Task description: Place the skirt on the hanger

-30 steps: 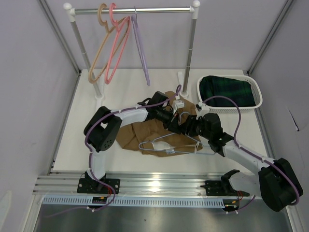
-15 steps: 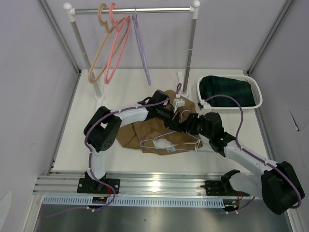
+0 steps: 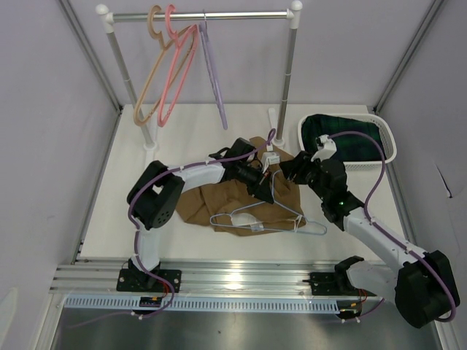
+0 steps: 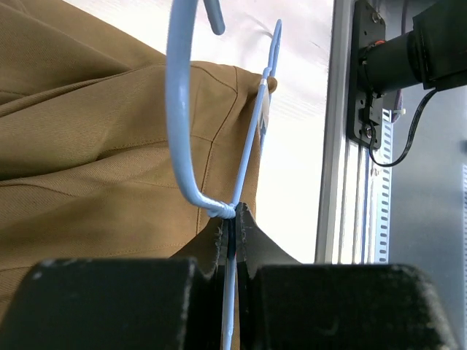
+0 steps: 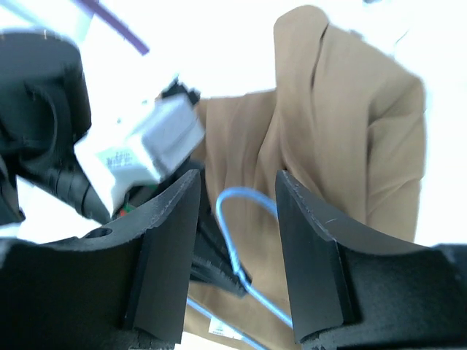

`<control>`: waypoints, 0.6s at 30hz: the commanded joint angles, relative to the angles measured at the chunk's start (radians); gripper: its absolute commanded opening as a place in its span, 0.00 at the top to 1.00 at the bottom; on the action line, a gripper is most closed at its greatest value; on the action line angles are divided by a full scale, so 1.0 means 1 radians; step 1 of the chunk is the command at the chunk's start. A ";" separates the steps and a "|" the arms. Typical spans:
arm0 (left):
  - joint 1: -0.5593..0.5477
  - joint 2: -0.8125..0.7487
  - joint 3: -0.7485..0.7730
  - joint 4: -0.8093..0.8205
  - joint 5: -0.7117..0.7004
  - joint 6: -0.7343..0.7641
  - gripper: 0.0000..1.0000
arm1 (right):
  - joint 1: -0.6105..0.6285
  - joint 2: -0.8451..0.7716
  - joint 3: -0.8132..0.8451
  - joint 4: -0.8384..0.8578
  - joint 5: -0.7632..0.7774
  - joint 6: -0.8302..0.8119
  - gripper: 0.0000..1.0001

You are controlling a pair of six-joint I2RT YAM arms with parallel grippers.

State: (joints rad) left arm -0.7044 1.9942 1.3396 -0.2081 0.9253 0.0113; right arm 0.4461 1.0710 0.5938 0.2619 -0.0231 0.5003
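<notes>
The left fingers are clamped on the hanger where its hook meets the twisted neck, with the thin wire pinched between them. The right fingers stand apart and hold nothing. In the right wrist view the blue hook shows in the gap between them, with tan cloth beyond.

From above, the hanger's arms stretch across the near part of the skirt, on top of the cloth, not inside it. Whether the wire rests on the skirt or is held just above it cannot be told. The skirt lies rumpled on the tabletop, between the two arms, one fold running back toward the basket that holds the dark plaid cloth.

So the task looks to be in its early half: the hanger is in hand and brought to the garment, and a white loop of the skirt is already hooked over its right end. What remains, by my judgement, is for the free right fingers to take an edge of the skirt and bring it onto the hanger's other end.
</notes>
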 commanded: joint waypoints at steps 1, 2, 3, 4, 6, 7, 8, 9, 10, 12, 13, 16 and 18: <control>-0.017 0.014 0.003 -0.036 0.014 0.059 1.00 | -0.020 0.021 0.069 0.033 0.014 -0.008 0.50; -0.017 0.011 0.004 -0.036 0.012 0.058 1.00 | -0.020 0.030 0.073 0.031 0.000 -0.005 0.50; -0.017 0.014 0.006 -0.036 0.009 0.059 1.00 | -0.018 0.041 0.078 0.030 -0.006 0.001 0.50; -0.017 0.012 0.006 -0.036 0.007 0.058 1.00 | -0.017 0.041 0.080 0.022 -0.006 0.006 0.50; -0.017 0.011 0.004 -0.036 0.004 0.058 1.00 | -0.007 0.032 0.074 0.017 0.002 0.006 0.50; -0.017 0.009 0.004 -0.034 0.004 0.058 1.00 | -0.003 0.029 0.064 0.011 0.008 0.003 0.50; -0.017 0.008 0.006 -0.033 0.006 0.056 1.00 | 0.000 0.029 0.061 0.007 0.012 0.000 0.50; -0.017 0.008 0.001 -0.030 0.007 0.055 1.00 | -0.001 0.030 0.057 0.008 0.012 -0.009 0.50; -0.017 0.008 0.001 -0.028 0.009 0.053 1.00 | 0.000 0.033 0.052 0.007 0.008 -0.011 0.49; -0.017 0.008 0.003 -0.027 0.006 0.052 1.00 | -0.003 0.044 0.043 0.013 -0.008 -0.012 0.48; -0.017 0.006 0.003 -0.028 0.007 0.053 1.00 | -0.001 0.052 0.037 0.017 -0.018 -0.011 0.47; -0.017 0.000 0.001 -0.024 0.003 0.053 1.00 | 0.003 0.064 0.012 0.023 -0.017 -0.012 0.44; -0.017 -0.002 0.004 -0.024 0.001 0.053 1.00 | 0.002 0.070 -0.003 0.023 -0.017 -0.019 0.43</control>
State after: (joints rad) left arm -0.7067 1.9942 1.3396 -0.2192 0.9279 0.0116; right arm 0.4431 1.1282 0.6106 0.2539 -0.0349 0.4980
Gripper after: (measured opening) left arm 0.039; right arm 0.565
